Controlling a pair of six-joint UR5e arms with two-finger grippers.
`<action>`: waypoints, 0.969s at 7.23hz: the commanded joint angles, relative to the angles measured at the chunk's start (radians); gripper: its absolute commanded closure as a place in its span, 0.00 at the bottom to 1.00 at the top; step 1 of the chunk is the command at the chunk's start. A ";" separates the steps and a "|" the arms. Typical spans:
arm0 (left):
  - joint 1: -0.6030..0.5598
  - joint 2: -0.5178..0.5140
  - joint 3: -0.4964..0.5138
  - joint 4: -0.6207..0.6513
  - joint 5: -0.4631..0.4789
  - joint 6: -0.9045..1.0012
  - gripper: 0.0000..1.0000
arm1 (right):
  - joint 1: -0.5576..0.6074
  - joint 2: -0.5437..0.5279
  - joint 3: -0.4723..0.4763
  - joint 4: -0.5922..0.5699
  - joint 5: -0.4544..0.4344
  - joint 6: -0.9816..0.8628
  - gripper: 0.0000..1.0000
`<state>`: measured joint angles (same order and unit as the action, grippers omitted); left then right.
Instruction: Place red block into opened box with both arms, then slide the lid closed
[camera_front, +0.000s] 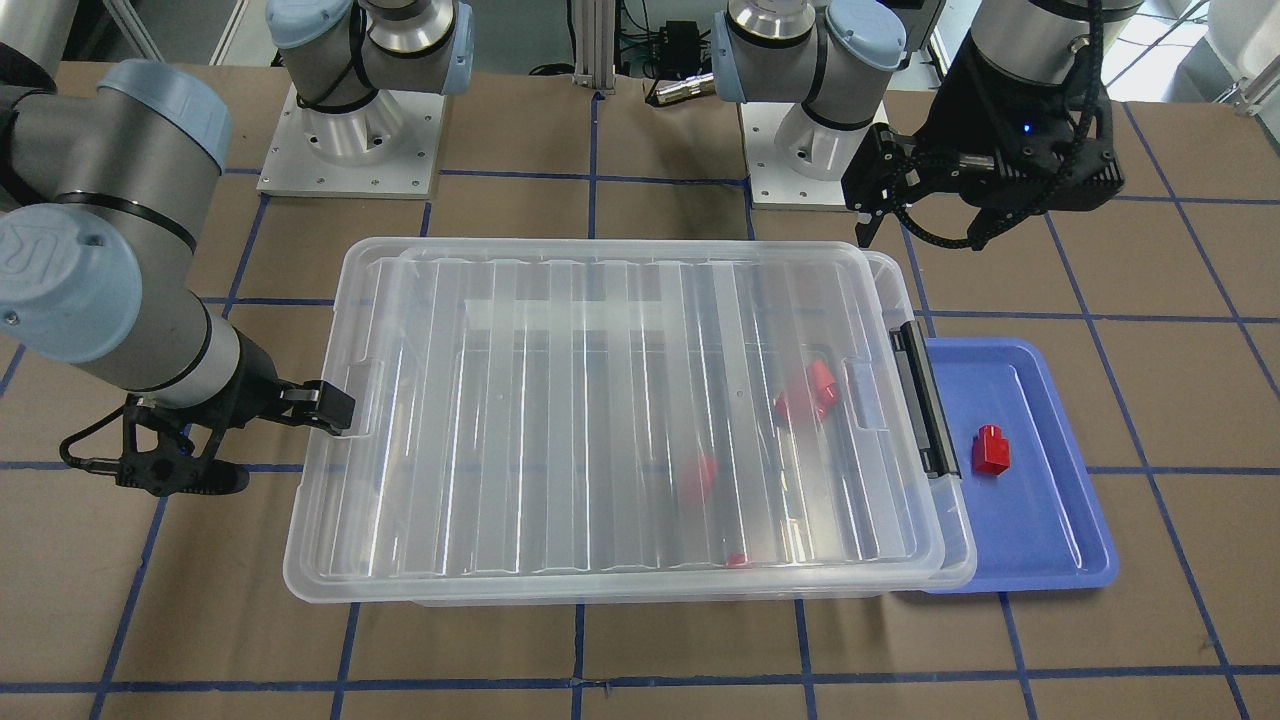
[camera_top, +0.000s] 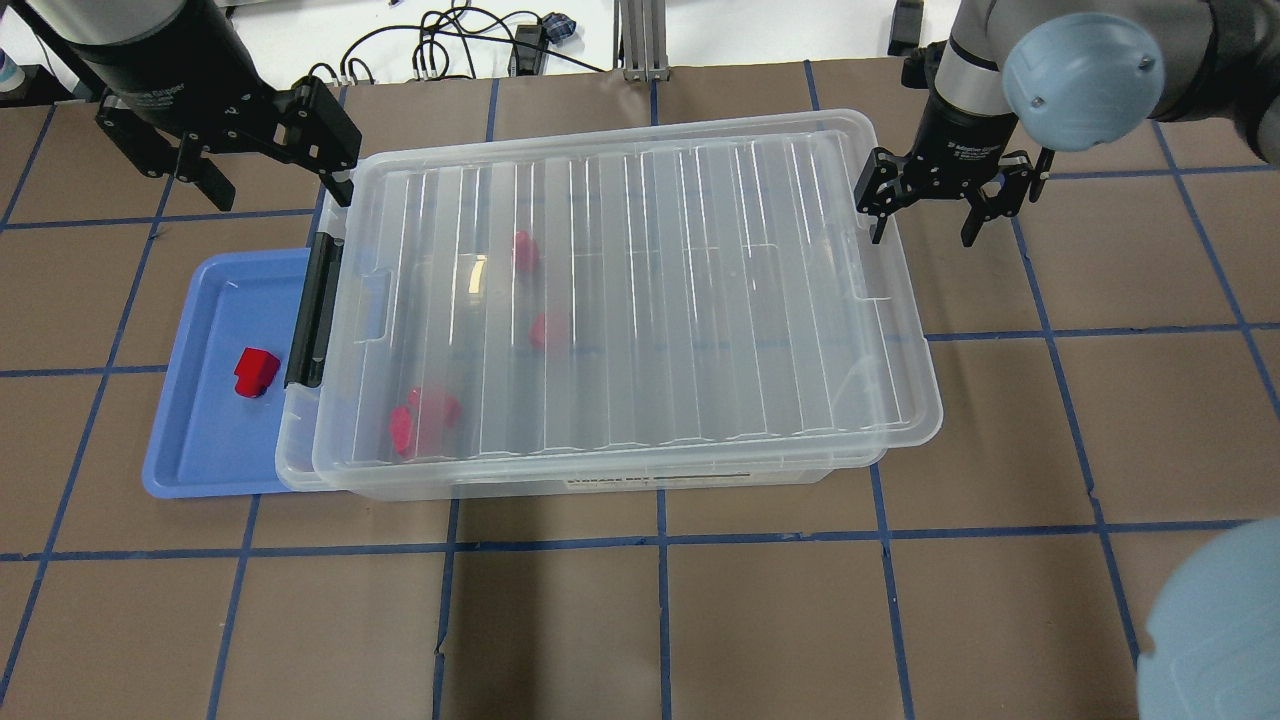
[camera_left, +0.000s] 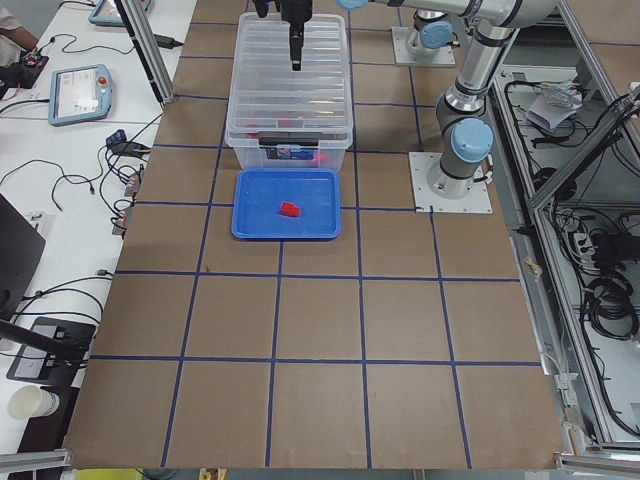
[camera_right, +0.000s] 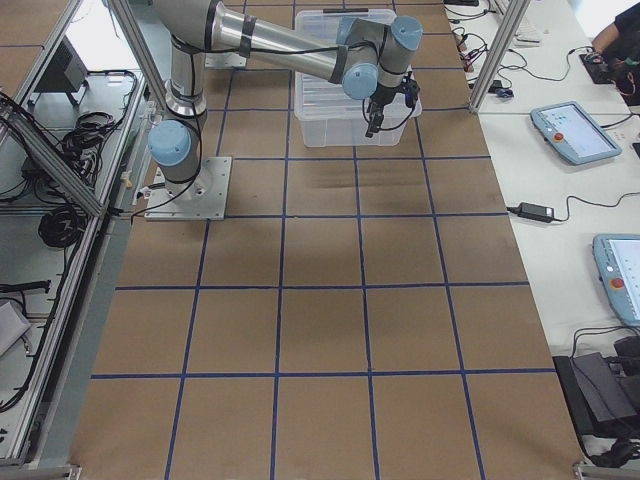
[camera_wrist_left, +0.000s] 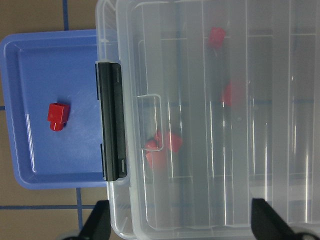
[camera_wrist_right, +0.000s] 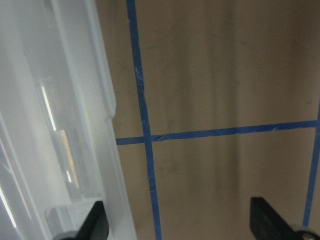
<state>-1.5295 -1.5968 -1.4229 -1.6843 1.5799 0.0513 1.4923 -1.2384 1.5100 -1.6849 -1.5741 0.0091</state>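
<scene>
The clear box (camera_top: 600, 485) lies across the table's middle, its ribbed lid (camera_top: 700, 300) covering nearly all of it. The lid sits shifted toward my right, leaving a thin strip by the black handle (camera_top: 312, 310) uncovered. Through the lid I see several red blocks, one of them (camera_top: 550, 330) near the middle. One more red block (camera_top: 255, 372) rests on the blue tray (camera_top: 200, 440). My left gripper (camera_top: 275, 180) hangs open above the box's handle-end back corner, holding nothing. My right gripper (camera_top: 927, 225) is open at the lid's other short end, one of its fingers (camera_front: 325, 403) at the rim notch.
The blue tray butts against the box's handle end. Both arm bases (camera_front: 350, 140) stand behind the box. Brown table surface with blue tape lines lies in front of the box and to my right of it.
</scene>
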 joint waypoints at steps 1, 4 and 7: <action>0.000 -0.003 0.001 0.003 -0.003 -0.001 0.00 | -0.055 -0.001 -0.004 -0.016 -0.055 -0.058 0.00; 0.002 -0.002 -0.001 0.005 -0.001 -0.001 0.00 | -0.133 -0.009 -0.010 -0.021 -0.060 -0.152 0.00; 0.000 -0.012 0.002 0.005 -0.003 -0.001 0.00 | -0.182 -0.009 -0.010 -0.036 -0.087 -0.271 0.00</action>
<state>-1.5292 -1.6037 -1.4236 -1.6798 1.5776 0.0510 1.3307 -1.2468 1.5005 -1.7163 -1.6419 -0.1914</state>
